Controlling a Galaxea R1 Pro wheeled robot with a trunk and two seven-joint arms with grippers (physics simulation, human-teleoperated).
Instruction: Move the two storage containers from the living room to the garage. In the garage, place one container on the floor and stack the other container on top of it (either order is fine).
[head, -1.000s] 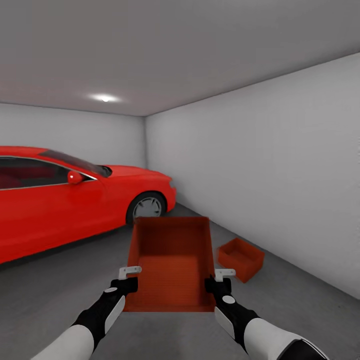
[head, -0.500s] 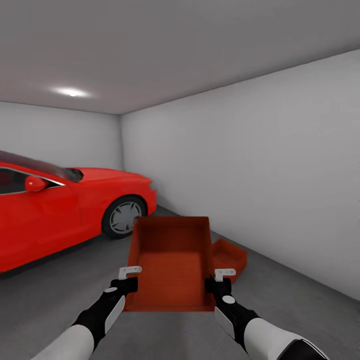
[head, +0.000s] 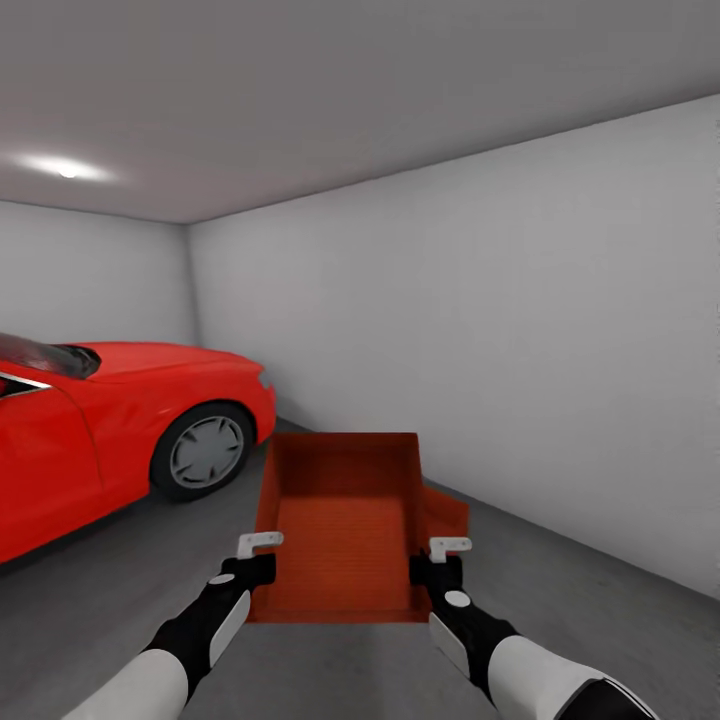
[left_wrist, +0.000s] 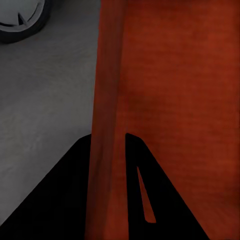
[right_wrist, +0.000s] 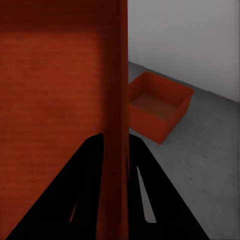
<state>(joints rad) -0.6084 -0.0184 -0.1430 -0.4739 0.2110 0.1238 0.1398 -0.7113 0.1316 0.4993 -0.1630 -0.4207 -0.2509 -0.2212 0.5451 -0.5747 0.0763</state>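
I hold one orange-red storage container (head: 340, 530) in front of me above the dark grey garage floor (head: 90, 610). My left gripper (head: 258, 552) is shut on its left wall (left_wrist: 107, 125). My right gripper (head: 444, 556) is shut on its right wall (right_wrist: 116, 125). The other storage container (head: 446, 515) rests on the floor by the white wall, mostly hidden behind the held one in the head view. The right wrist view shows that second container (right_wrist: 157, 105) open-topped and empty, just beyond the held wall.
A red car (head: 110, 430) stands at the left, its front wheel (head: 205, 450) near the held bin. A plain white wall (head: 520, 350) runs along the right. Bare concrete floor lies between car and wall.
The view has swung to the right: the car and ceiling light slid left in the picture. The floor container now sits nearly behind the held bin. Both grippers keep their hold.
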